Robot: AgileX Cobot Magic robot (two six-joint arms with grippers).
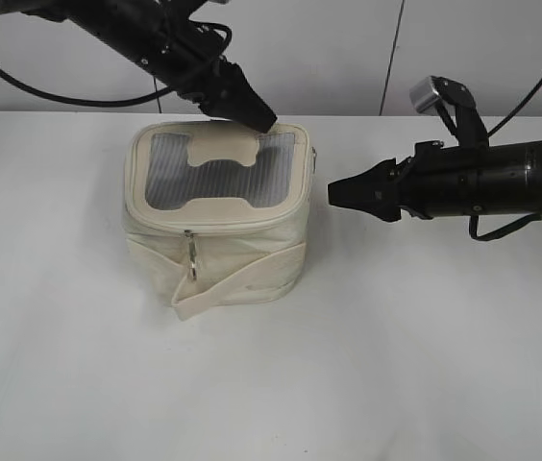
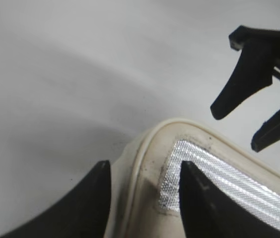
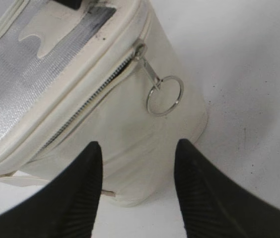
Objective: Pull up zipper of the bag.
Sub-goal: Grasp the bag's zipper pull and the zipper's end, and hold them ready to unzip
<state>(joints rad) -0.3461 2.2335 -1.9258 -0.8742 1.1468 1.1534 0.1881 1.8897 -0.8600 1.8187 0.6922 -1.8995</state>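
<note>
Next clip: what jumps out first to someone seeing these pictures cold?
A boxy cream bag sits mid-table, its grey window panel facing up. The left pincer moves in at the lid's back edge, fingers apart over a corner. The right pincer hovers open beside the bag's right side, facing a silver zipper pull with a dangling ring.

White table point(image 1: 425, 384) fills the foreground, evenly lit (soft shadows only); behind the table, a pale wall point(image 1: 329, 48) with one dark vertical seam point(image 1: 393, 53).
</note>
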